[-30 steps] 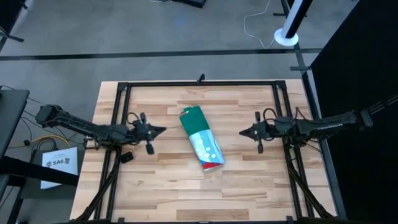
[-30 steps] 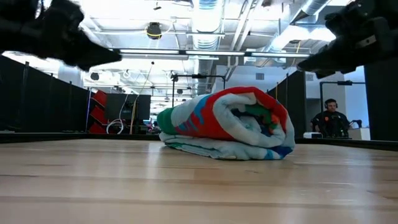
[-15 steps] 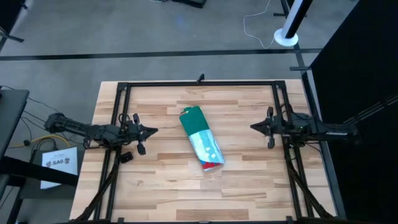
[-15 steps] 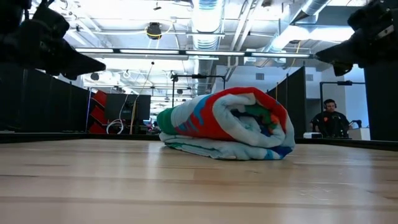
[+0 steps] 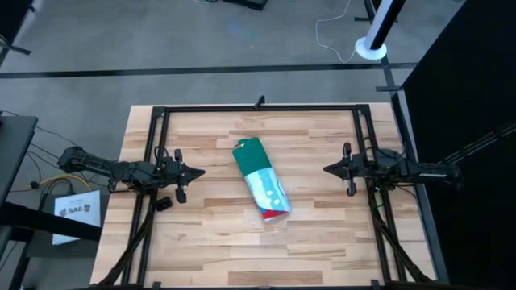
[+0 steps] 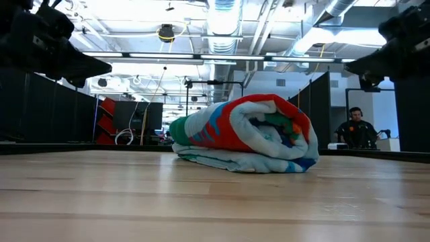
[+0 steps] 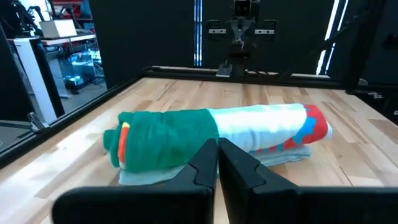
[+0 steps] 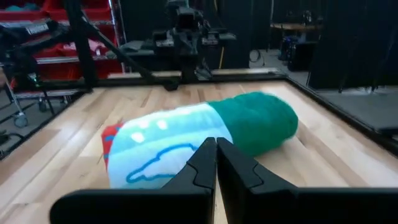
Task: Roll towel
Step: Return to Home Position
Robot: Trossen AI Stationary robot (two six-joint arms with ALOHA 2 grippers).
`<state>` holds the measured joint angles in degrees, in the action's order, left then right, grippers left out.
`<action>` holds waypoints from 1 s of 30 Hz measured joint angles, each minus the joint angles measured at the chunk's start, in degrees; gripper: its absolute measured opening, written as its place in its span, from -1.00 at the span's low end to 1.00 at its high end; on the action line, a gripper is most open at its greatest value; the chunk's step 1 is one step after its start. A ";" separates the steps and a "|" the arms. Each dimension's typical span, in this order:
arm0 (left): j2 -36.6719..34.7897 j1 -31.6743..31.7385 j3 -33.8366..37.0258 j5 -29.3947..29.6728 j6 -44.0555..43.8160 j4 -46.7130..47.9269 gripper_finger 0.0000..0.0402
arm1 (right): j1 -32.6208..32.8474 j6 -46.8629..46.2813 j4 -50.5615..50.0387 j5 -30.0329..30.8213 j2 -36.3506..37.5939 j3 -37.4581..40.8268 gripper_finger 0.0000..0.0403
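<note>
The towel (image 5: 260, 177) lies rolled up in the middle of the table, its green end toward the far edge and its light-blue and red end toward the near edge. It rests on its underside, with a loose flap (image 6: 222, 161) flat on the wood. My left gripper (image 5: 201, 171) hangs shut to the towel's left, well clear of it. My right gripper (image 5: 325, 169) hangs shut to the towel's right, also clear. Both wrist views show the roll (image 7: 217, 134) (image 8: 199, 140) beyond shut fingertips.
A black metal frame (image 5: 258, 108) runs around the table's far and side edges. A small black object (image 5: 163, 203) lies near the left arm. Bare wood stretches toward the near edge (image 5: 258, 250). A person (image 6: 356, 131) sits in the room beyond the table.
Both arms have drawn back from the towel, the left toward the table's left edge and the right toward the right edge, most of it in the first half second. The rolled towel has stayed where it was.
</note>
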<state>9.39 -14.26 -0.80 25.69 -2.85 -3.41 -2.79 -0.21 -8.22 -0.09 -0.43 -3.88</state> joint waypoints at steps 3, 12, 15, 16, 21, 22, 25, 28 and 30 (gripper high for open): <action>-0.05 0.15 0.01 -7.22 2.74 0.21 -1.00 | -0.34 0.01 -0.62 0.06 -0.41 -0.02 -1.00; -0.07 6.10 0.04 -22.23 8.70 0.03 -1.00 | -0.37 0.24 -0.90 0.12 -0.39 -0.05 -1.00; -0.05 9.93 0.04 -26.63 10.71 -1.59 -1.00 | -0.37 0.24 -0.97 0.21 -0.39 -0.07 -1.00; -0.06 11.35 0.04 -28.72 11.41 -2.14 -1.00 | -0.37 0.22 -0.99 0.24 -0.39 -0.07 -1.00; -0.07 19.69 0.07 -34.81 14.32 -4.10 -1.00 | -0.37 0.22 -1.04 0.24 -0.39 -0.09 -1.00; -0.07 21.23 0.07 -34.64 14.51 -3.88 -1.00 | -0.37 0.22 -1.04 0.25 -0.39 -0.09 -1.00; -0.05 23.66 0.07 -35.35 12.26 -3.36 -1.00 | -0.37 0.22 -1.06 0.26 -0.39 -0.09 -1.00; -0.05 23.73 0.07 -36.42 11.87 -3.25 -1.00 | -0.37 0.22 -1.08 0.24 -0.39 -0.09 -1.00; -0.05 23.76 0.07 -35.86 14.06 -3.61 -1.00 | -0.37 0.22 -1.10 0.26 -0.39 -0.09 -1.00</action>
<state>9.34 9.50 -0.73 -10.17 11.21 -7.02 -3.16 0.01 -9.32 0.16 -0.82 -3.97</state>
